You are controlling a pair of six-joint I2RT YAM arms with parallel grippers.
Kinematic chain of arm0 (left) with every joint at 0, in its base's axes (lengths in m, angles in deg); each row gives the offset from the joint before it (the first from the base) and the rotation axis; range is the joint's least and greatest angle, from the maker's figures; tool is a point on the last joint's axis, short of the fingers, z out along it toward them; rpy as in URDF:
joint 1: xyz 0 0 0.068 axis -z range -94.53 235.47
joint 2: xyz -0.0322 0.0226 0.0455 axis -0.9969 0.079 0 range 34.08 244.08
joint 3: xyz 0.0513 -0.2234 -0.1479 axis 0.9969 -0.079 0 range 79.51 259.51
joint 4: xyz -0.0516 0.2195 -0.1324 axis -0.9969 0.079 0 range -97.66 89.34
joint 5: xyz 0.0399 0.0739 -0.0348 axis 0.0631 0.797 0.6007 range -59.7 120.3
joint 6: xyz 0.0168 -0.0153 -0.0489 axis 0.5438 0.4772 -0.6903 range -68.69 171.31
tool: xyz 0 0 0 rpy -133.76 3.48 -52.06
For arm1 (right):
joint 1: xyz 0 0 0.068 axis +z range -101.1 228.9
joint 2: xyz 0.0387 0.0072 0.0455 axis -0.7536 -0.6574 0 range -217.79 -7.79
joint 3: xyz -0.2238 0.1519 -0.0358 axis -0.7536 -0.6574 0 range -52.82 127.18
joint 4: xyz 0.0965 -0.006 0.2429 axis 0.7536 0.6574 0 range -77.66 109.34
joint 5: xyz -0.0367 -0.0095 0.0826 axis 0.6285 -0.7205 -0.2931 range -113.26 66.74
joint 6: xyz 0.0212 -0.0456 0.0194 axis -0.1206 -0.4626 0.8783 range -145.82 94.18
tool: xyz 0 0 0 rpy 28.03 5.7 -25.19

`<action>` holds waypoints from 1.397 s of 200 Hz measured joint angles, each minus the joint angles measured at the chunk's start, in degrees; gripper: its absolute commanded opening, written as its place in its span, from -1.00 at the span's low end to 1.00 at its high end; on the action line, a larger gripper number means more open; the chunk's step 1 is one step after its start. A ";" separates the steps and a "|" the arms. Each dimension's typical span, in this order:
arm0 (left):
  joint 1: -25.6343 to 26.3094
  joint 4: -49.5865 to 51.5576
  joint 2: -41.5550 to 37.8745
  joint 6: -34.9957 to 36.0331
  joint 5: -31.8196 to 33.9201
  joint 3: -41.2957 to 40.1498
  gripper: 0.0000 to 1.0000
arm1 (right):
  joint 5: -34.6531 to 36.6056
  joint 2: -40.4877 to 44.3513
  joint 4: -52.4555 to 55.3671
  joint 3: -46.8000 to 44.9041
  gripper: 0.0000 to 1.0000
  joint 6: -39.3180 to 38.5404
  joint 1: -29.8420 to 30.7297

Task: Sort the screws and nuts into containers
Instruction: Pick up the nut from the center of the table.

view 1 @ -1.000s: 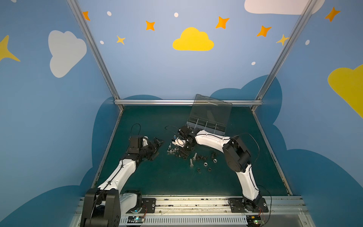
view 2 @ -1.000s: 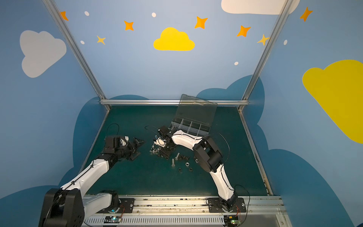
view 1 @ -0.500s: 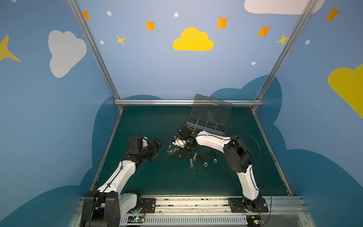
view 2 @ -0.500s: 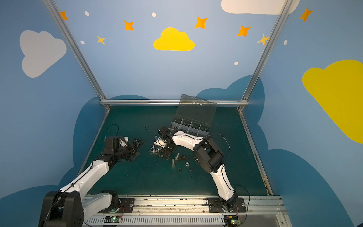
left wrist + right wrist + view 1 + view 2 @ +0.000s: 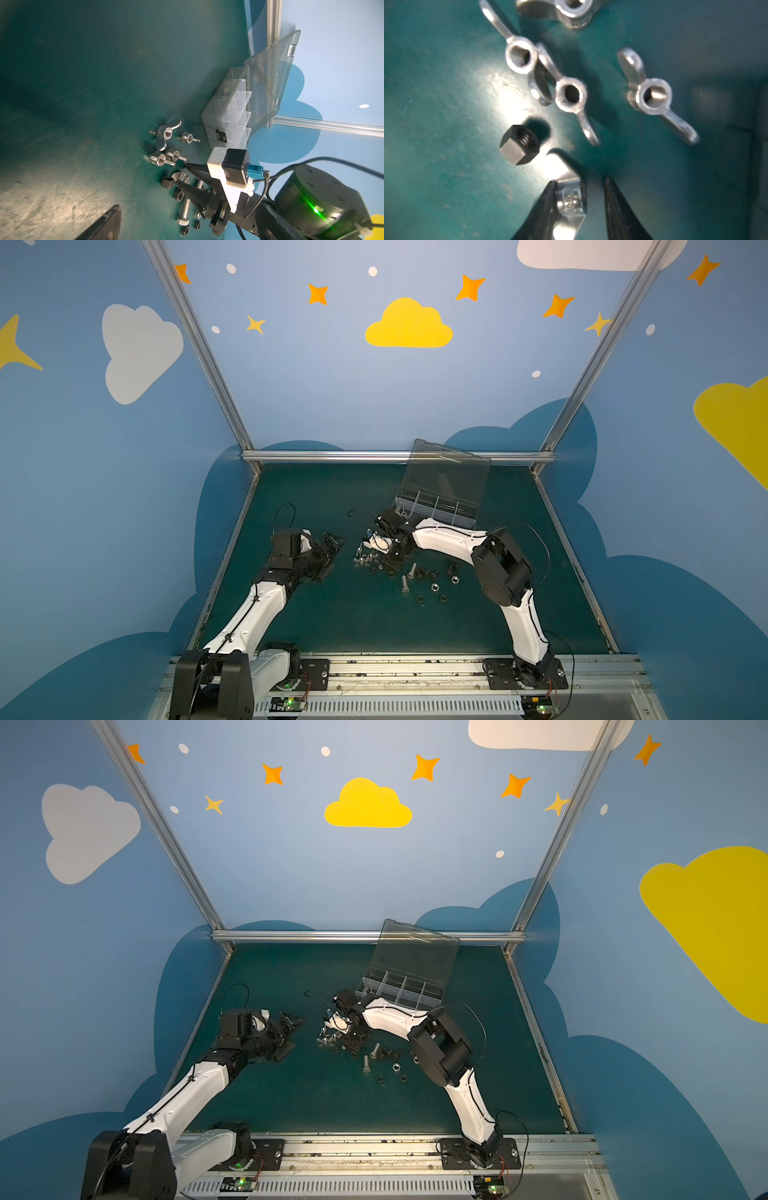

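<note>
Near the middle of the bench (image 5: 374,622), a silver winged piece (image 5: 569,201) lies between the half-open jaws of the right gripper (image 5: 580,180), its long axis along them; one jaw touches it, the other not yet. The left gripper (image 5: 330,556), wide open and empty, is farther.

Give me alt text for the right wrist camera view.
The right end effector straddles a silver winged piece on the green mat, jaws open, one touching it. A black hex nut lies beside it; four more winged pieces lie beyond, slightly blurred.
</note>
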 measured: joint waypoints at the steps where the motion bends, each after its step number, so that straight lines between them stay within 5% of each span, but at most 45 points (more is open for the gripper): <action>1: 0.00 0.00 0.00 0.02 0.02 0.00 0.99 | 0.00 0.02 -0.02 0.00 -0.35 0.07 0.00; 137: 0.00 1.95 -1.55 0.04 0.96 0.00 0.99 | -2.51 0.79 -0.72 -0.94 -0.90 0.68 -0.48; 215: 0.00 1.92 -1.29 0.04 0.96 0.00 0.99 | -8.02 9.29 -0.42 1.18 -0.92 3.82 -8.59; 279: 0.00 1.77 0.00 0.26 0.94 0.07 0.99 | -1.97 6.69 -5.51 14.58 -0.88 8.90 -15.17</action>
